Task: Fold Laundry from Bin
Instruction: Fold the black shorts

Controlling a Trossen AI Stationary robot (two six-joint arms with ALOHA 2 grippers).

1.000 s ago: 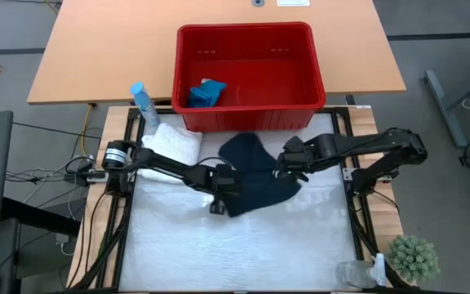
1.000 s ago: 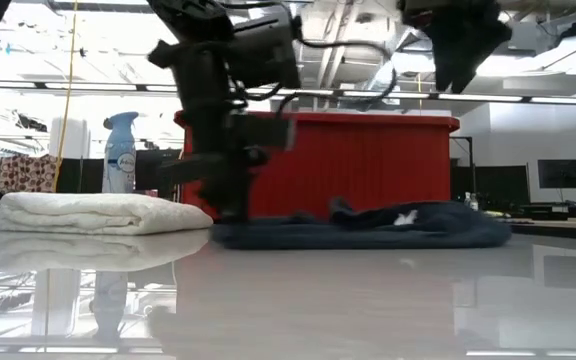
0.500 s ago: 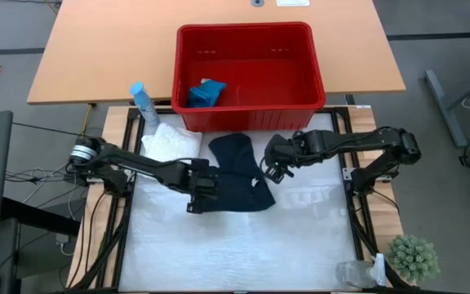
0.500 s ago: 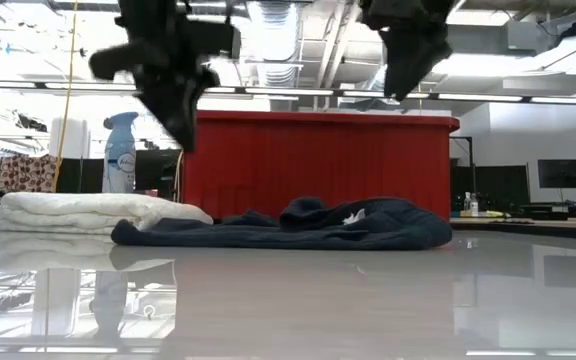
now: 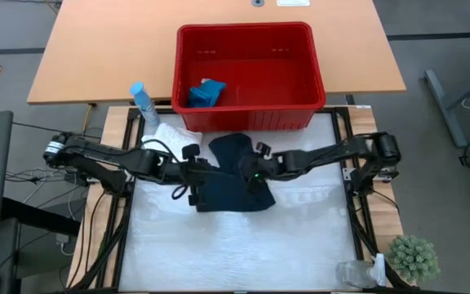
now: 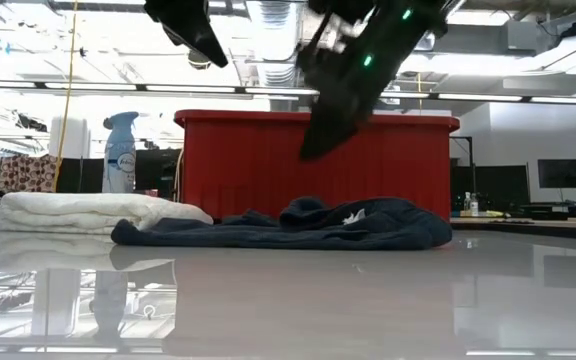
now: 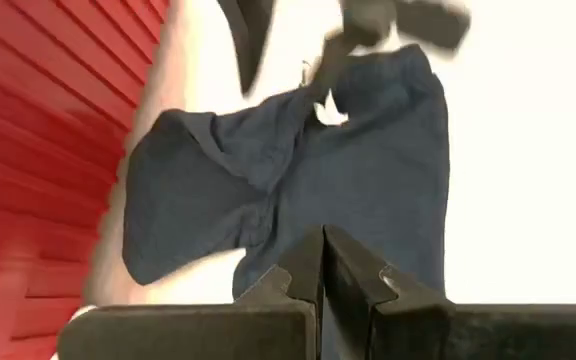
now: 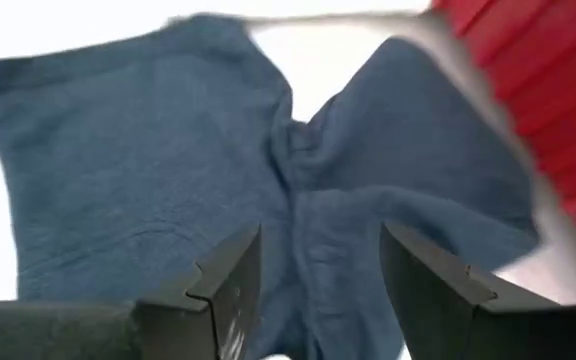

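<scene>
a spray bottle and folded white cloth sat left of the navy cloth. only the high view showed teal cloth inside the bin. left gripper was closed and empty, right gripper half open.

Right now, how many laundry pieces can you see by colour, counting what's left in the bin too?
White: 1, the folded white cloth on the table beside the bin.
Dark navy: 1, the dark navy garment spread on the table in front of the bin.
Teal-blue: 1, the teal-blue item inside the bin.
Total: 3
</scene>
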